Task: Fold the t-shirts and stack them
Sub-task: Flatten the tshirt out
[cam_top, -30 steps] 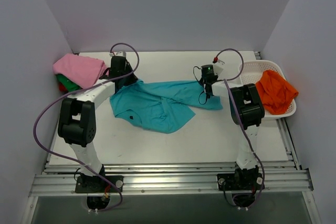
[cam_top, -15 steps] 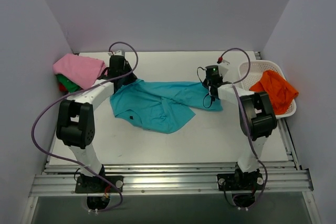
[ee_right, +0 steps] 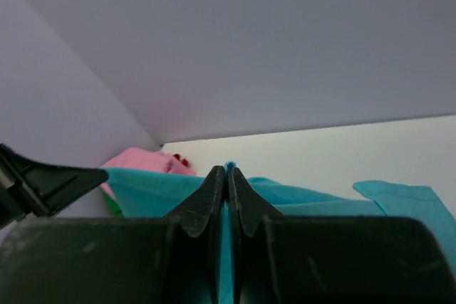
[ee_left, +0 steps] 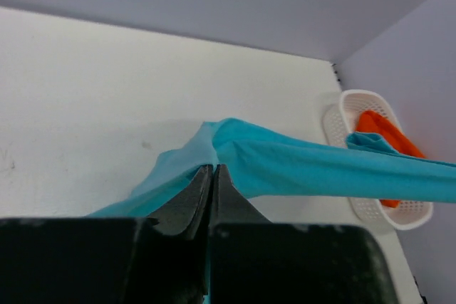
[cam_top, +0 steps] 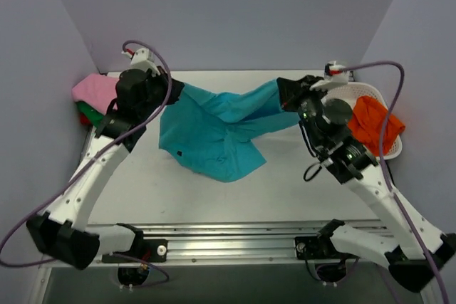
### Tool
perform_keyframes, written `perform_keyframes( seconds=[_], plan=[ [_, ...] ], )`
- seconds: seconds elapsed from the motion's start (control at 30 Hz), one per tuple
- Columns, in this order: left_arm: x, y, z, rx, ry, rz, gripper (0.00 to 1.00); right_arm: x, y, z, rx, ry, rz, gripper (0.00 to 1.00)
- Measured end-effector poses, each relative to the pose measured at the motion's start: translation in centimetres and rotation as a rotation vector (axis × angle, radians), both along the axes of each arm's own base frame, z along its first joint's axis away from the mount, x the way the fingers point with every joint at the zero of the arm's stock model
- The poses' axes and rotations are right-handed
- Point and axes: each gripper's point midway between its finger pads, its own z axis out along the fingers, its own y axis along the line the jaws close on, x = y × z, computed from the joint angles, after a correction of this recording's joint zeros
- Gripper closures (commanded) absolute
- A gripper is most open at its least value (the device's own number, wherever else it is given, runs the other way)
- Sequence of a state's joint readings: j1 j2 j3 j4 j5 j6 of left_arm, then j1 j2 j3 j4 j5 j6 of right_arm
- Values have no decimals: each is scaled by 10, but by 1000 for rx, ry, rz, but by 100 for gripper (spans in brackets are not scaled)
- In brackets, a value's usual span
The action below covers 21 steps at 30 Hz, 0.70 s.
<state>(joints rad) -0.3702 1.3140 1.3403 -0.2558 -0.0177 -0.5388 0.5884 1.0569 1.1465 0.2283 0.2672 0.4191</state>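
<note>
My left claw (ee_left: pixel 211 170) and my right claw (ee_right: pixel 228 172) are each closed tight on one end of the teal t-shirt (cam_top: pixel 214 137); it is stretched between them above the counter (cam_top: pixel 285 190), its lower part resting there. I judge this is to spread it flat for folding.

Soft, even light fills the pale enclosure from above, leaving the white surface (cam_top: pixel 285 190) bright without glare. In the left wrist view a faint grey shadow lies on the surface under the raised teal t-shirt (ee_left: pixel 299 169). The left claw (ee_left: pixel 212 176) and right claw (ee_right: pixel 228 179) sit dark and underexposed, their housings blurred along the bottom edge. The back wall (ee_right: pixel 285 33) shades from lavender-grey to a paler corner.
</note>
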Motion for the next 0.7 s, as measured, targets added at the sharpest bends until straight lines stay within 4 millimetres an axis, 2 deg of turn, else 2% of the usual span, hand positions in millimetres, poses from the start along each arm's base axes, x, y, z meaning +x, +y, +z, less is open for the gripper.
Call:
perform_keyframes(
  seconds=[0.1, 0.17, 0.3, 0.37, 0.43, 0.5, 0.57, 0.6, 0.67, 0.7],
  plan=[
    [-52, 4, 65, -40, -137, -60, 98, -55, 5, 47, 32, -133, 134, 100],
    [-91, 13, 109, -76, -243, -95, 98, -89, 1, 73, 54, -217, 217, 100],
    [-188, 33, 190, -168, -486, -194, 98, -152, -20, 119, 102, -381, 335, 100],
    [-239, 45, 216, -208, -600, -251, 98, -177, -34, 141, 126, -450, 360, 100],
    [-293, 67, 244, -249, -740, -270, 98, -195, -49, 162, 145, -502, 351, 100],
    [-329, 84, 266, -275, -851, -266, 98, -202, -67, 179, 159, -531, 295, 100],
    [-345, 94, 285, -289, -923, -250, 98, -200, -86, 189, 166, -528, 203, 100],
    [-345, 96, 289, -289, -936, -241, 98, -196, -92, 193, 166, -521, 164, 100],
    [-330, 93, 293, -269, -926, -218, 98, -182, -106, 199, 168, -493, 54, 100],
    [-316, 89, 294, -254, -910, -207, 98, -167, -108, 198, 157, -463, -5, 100]
  ],
)
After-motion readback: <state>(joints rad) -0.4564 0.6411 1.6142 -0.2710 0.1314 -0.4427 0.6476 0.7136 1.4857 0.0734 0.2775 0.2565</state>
